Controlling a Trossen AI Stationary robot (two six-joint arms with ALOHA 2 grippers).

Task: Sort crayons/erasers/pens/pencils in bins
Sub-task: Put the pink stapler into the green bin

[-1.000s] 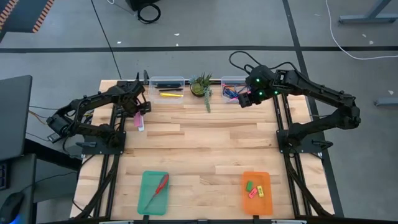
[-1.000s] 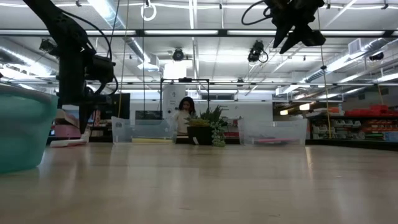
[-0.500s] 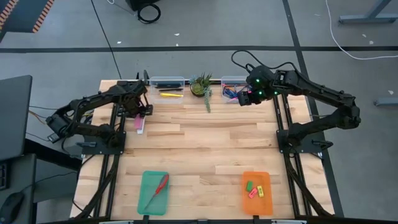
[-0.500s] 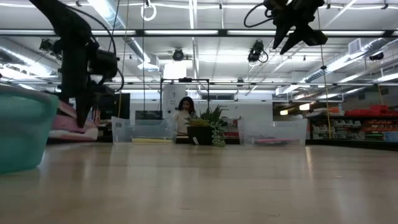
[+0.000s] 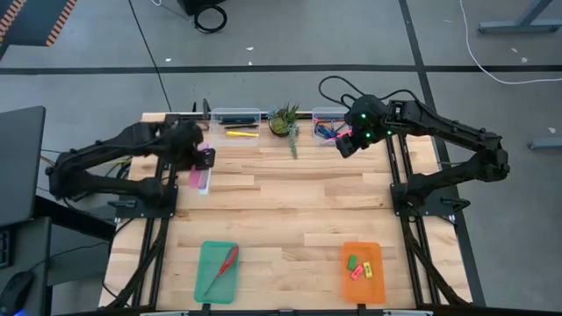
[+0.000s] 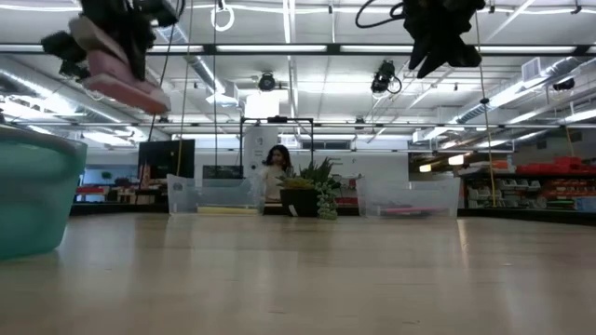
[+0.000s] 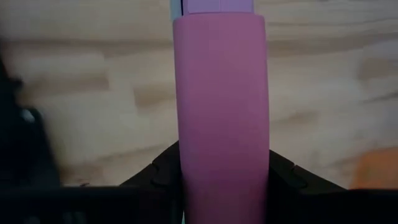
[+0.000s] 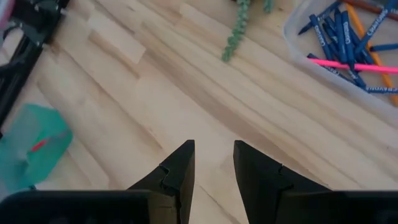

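Observation:
My left gripper [image 5: 201,161] is shut on a long pink box [image 5: 200,179] high above the table's far left; the low view shows the box [image 6: 117,80] slanted in the air. My right gripper [image 5: 342,147] hangs open and empty beside the right clear bin [image 5: 327,123], which holds blue crayons [image 8: 339,34]. The left clear bin [image 5: 234,117] holds a dark and a yellow pencil [image 5: 241,133]. Erasers [image 5: 358,267] lie in the orange tray [image 5: 362,274]. My left gripper pinches the pink box by its two long sides [image 7: 186,149] between its two fingers [image 7: 158,171]. The fingers come steeply from above, and the box runs on past their tips to its pale end [image 7: 217,6]. It is lifted clear of the table and tilted.
A small potted plant [image 5: 284,123] stands between the two clear bins at the far edge. The teal tray [image 5: 217,272] near the front left holds a thin red-handled tool [image 5: 224,265]. A person [image 6: 277,166] shows in the room behind the table.
My left gripper has taken hold of the pink box, which lay on the table, and risen quickly with it, shifting a little toward the near edge. The box has gone from lying flat to hanging tilted, well clear of the table. My right arm stayed in place.

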